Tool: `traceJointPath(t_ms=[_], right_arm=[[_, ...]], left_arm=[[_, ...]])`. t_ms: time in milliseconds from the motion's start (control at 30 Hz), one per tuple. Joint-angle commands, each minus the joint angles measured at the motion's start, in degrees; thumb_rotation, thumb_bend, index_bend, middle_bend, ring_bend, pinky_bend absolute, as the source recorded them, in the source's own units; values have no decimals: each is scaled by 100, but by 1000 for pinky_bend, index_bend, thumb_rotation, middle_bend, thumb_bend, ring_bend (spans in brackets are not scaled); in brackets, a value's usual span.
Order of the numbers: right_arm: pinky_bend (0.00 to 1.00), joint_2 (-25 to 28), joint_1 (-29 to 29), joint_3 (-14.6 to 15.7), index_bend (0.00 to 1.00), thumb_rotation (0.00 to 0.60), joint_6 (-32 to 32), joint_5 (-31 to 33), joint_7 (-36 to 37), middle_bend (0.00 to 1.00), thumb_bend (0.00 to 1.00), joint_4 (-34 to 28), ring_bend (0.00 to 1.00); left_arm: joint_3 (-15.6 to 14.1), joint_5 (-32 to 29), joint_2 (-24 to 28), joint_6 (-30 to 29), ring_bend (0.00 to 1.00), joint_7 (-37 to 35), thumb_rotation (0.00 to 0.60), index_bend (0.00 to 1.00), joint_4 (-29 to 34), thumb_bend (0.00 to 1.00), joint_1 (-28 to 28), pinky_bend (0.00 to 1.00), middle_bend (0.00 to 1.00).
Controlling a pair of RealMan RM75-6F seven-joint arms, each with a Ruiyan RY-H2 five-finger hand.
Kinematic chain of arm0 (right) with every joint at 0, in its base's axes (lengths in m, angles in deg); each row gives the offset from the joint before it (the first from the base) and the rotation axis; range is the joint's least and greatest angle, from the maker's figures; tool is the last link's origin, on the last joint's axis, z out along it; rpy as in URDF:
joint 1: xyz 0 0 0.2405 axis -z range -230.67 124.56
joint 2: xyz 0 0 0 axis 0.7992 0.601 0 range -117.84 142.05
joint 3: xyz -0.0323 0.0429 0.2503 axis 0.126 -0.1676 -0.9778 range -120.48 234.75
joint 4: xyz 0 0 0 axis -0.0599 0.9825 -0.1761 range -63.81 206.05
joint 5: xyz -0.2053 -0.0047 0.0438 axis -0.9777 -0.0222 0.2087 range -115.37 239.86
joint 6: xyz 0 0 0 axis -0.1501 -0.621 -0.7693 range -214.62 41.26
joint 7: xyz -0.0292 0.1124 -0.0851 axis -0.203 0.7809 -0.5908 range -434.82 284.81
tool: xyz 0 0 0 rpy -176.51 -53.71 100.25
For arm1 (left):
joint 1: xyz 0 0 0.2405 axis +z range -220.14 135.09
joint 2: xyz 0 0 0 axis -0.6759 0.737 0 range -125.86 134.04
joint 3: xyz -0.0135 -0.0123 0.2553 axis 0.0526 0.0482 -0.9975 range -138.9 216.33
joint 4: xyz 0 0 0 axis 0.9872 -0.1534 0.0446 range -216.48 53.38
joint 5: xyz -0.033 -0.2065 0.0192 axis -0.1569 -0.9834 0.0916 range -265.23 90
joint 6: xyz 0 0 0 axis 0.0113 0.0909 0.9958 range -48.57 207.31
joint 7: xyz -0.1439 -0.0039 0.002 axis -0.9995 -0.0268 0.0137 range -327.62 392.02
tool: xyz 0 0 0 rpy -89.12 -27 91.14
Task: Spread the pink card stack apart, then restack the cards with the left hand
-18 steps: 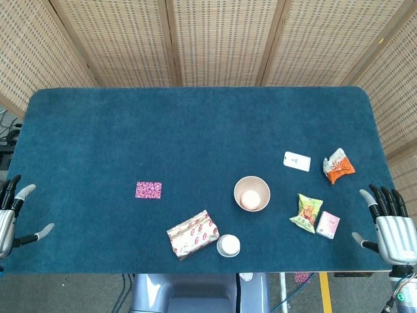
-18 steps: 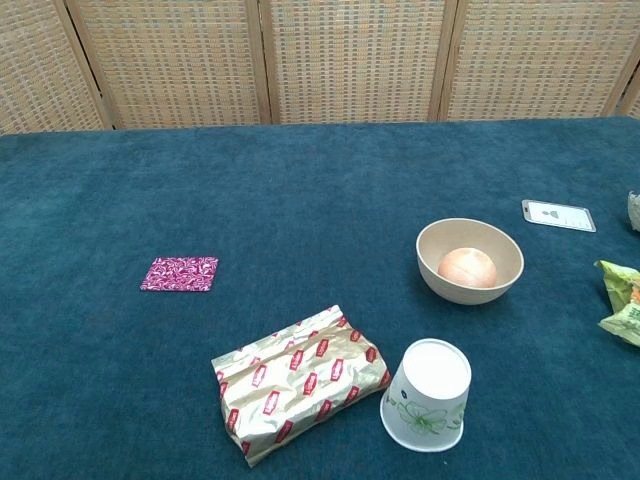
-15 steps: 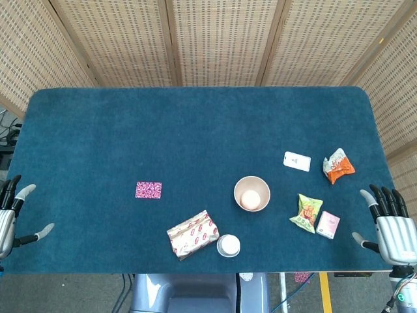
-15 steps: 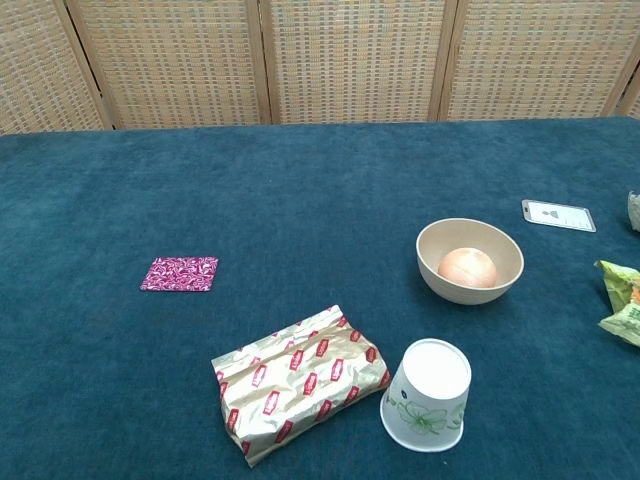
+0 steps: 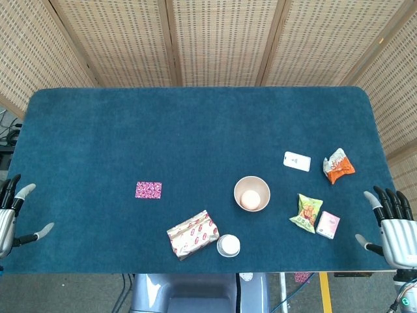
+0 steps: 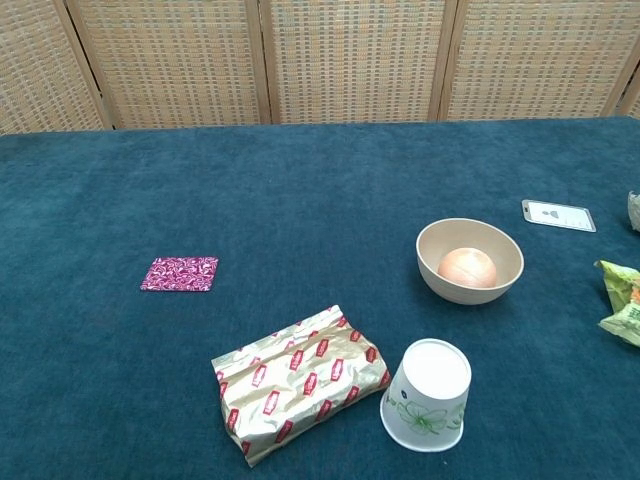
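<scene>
We see the pink card stack (image 5: 148, 190) lying flat, left of centre on the blue bench (image 5: 195, 130), seemingly squared up. Our left hand (image 5: 12, 215) at the lower left edge and right hand (image 5: 391, 225) at the lower right rest with fingers spread, holding nothing.

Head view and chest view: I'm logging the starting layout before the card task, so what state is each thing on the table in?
pink card stack: squared up, flat, untouched
paper cup: upside down
bowl: upright, holding a round orange-pink item
gold-and-red packet: sealed, lying flat
white card: lying flat
green snack bag: lying flat
orange snack bag: crumpled
left hand: empty, fingers apart
right hand: empty, fingers apart
</scene>
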Motion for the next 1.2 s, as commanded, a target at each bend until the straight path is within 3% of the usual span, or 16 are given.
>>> traceJointPath(t_ms=[33, 367, 667, 733, 900, 1067, 1200], right_arm=[[0, -10, 4, -1, 125, 600, 10, 14, 13, 79, 105, 7, 0], [0, -17, 3, -11, 125, 600, 35, 29, 29, 79, 105, 27, 0], [0, -24, 25, -16, 125, 600, 23, 47, 100, 79, 105, 65, 0], [0, -27, 35, -17, 125, 600, 25, 69, 99, 79, 105, 53, 0], [0, -28, 46, -27, 125, 600, 11, 78, 115, 79, 105, 42, 0], [0, -9, 27, -4, 125, 600, 28, 1, 179, 79, 105, 32, 0], [0, 33, -20, 52, 125, 600, 66, -164, 253, 79, 105, 6, 0]], left_arm=[[5, -35, 39, 64, 0, 48, 386, 173, 39, 53, -30, 0, 0], [-25, -82, 161, 369, 0, 64, 385, 188, 79, 54, -166, 0, 4], [-44, -80, 446, 1180, 16, -373, 384, 197, 183, 25, -596, 0, 74], [-36, -60, 487, 1453, 16, -579, 363, 197, 214, 22, -757, 0, 74], [-16, 41, 559, 2111, 17, -1180, 237, 198, 147, 13, -1181, 0, 74], [-34, 204, 568, 2662, 17, -1755, 181, 198, 111, 0, -1572, 0, 74], [-48, 304, 567, 2950, 15, -2026, 168, 198, 91, 0, -1812, 0, 74]])
